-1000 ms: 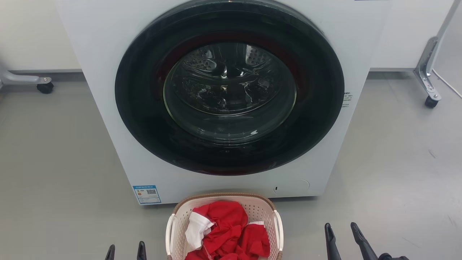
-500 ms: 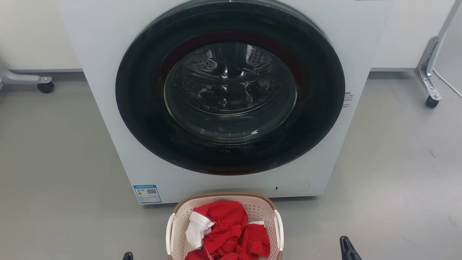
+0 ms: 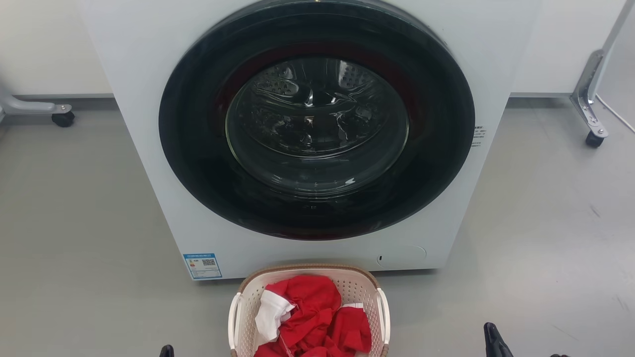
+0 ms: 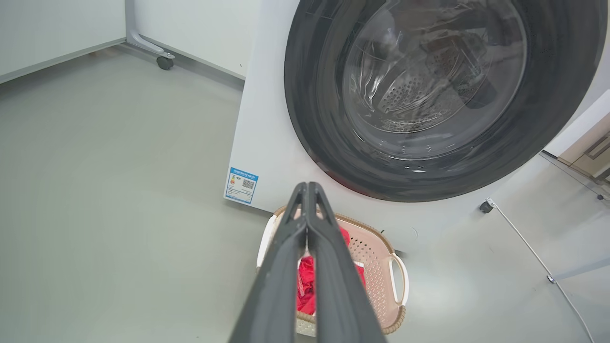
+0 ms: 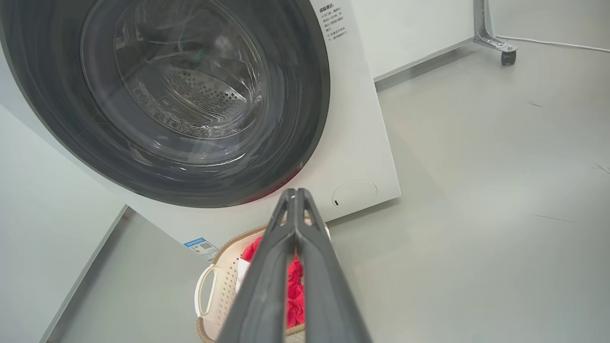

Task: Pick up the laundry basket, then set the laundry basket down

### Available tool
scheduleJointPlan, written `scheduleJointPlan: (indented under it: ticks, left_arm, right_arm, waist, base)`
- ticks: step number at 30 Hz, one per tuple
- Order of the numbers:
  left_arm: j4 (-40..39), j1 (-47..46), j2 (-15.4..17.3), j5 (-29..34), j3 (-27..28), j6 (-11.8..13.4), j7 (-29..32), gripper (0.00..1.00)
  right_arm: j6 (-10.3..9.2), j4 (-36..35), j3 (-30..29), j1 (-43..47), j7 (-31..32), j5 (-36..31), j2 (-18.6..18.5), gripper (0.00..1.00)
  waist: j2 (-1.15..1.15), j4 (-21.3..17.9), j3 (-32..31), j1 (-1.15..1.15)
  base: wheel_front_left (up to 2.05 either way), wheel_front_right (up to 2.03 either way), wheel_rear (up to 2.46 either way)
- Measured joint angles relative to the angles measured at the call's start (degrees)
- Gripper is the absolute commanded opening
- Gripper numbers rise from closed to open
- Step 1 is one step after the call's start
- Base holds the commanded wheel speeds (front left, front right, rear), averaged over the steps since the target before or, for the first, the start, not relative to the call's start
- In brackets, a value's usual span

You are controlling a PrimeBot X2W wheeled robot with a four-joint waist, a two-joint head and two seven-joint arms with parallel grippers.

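- Dark long fingers of the left gripper (image 4: 308,190) are pressed together at the tips, holding nothing.
- The right gripper (image 5: 296,195) is likewise pinched closed and empty.
- Between them, nearer the left one, the cream-white perforated plastic laundry basket (image 3: 359,290) with a brown woven-look rim sits on the grey floor (image 3: 74,223), holding crumpled red and white clothes (image 3: 317,312).
- Just beyond it stands the white front-loading washing machine (image 3: 149,74).
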Motion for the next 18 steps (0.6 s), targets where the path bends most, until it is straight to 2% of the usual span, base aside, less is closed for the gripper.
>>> scheduleJointPlan:
  ticks: [18]
  left_arm:
    - [2.37,-2.74,-0.47,-13.47,3.02,-2.31,3.93,0.0]
  right_arm:
    - [2.56,1.68,-5.11,-1.93,3.85,13.17,0.85,0.0]
  waist:
    - [0.0,0.07,0.07,0.0]
  base:
    - [0.0,0.0,0.0]
